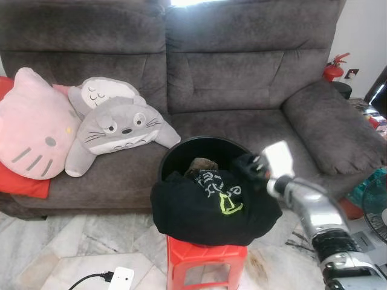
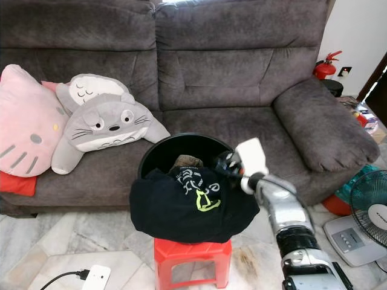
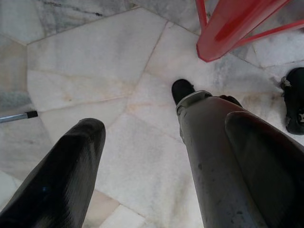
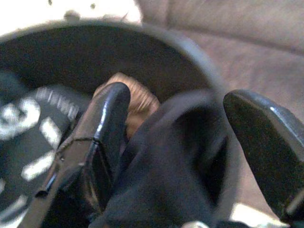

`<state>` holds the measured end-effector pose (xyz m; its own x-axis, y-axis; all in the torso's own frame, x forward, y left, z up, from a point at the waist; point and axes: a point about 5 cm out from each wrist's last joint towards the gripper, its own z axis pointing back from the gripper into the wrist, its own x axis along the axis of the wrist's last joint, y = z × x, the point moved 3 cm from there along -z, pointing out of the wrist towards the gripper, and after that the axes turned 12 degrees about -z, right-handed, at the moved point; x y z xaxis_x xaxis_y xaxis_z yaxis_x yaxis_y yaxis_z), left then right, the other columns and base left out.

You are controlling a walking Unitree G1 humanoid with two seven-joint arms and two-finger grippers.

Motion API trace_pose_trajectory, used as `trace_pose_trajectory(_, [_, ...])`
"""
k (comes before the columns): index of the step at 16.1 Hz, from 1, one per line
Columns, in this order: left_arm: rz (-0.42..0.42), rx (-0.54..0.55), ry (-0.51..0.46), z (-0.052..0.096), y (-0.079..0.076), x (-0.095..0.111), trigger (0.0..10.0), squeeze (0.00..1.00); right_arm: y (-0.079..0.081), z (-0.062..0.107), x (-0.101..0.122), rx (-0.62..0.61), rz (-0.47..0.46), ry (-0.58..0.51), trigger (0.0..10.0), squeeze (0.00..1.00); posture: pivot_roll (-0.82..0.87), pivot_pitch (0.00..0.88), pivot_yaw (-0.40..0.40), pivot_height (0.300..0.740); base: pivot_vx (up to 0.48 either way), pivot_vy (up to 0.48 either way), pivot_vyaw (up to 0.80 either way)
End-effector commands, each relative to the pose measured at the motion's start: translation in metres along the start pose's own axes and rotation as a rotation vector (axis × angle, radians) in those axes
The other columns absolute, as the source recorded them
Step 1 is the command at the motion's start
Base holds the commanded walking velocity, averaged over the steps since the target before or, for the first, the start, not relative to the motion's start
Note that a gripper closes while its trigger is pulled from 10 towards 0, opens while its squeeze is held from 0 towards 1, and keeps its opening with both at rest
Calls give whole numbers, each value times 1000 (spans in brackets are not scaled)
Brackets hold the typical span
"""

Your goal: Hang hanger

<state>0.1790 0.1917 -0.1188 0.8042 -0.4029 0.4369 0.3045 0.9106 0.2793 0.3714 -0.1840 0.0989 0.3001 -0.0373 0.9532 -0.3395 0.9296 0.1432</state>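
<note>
A black T-shirt (image 1: 205,208) with white and yellow-green print hangs over the front rim of a black bucket (image 1: 193,151). The bucket stands on a red plastic stool (image 1: 205,260). Something brown (image 1: 204,164) lies inside the bucket. My right gripper (image 1: 245,164) is at the bucket's right rim. In the right wrist view its fingers (image 4: 109,114) stand open on either side of a raised fold of the black shirt (image 4: 175,166). My left gripper (image 3: 166,128) hangs idle and open over the marble floor.
A grey sofa (image 1: 242,78) stands behind the bucket, with a pink cat cushion (image 1: 33,124) and a grey plush (image 1: 118,127) on its left seat. A white charger (image 1: 121,279) lies on the floor, a fan (image 2: 369,202) stands at the right, and a red extinguisher (image 1: 332,69) behind.
</note>
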Motion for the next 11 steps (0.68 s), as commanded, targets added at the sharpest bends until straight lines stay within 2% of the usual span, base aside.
trace_pose_trajectory(1, [-8,-6,17,0,-1,-5,10000,0,-1,11,22,2,-33,-117,10000,0,-156,24,-5,740,0,0,0])
trace_pose_trajectory(3, [-12,-8,17,1,-1,-5,10000,0,18,42,31,98,-123,-273,10000,0,-166,20,-7,740,0,0,0])
trace_pose_trajectory(6, [-20,-9,16,0,-1,-5,10000,0,35,71,4,128,-257,-280,10000,0,-177,12,-8,740,0,0,0])
trace_pose_trajectory(8, [-24,-8,14,0,-1,-4,10000,0,34,89,-35,34,-326,-183,10000,0,-177,9,-5,740,0,0,0])
trace_pose_trajectory(9, [-29,-5,13,0,0,-4,10000,0,24,98,-55,-82,-385,-148,10000,0,-182,10,-3,740,0,0,0])
trace_pose_trajectory(11, [-35,0,14,0,1,-3,10000,0,11,108,-74,-197,-466,-138,10000,0,-182,12,-1,740,0,0,0])
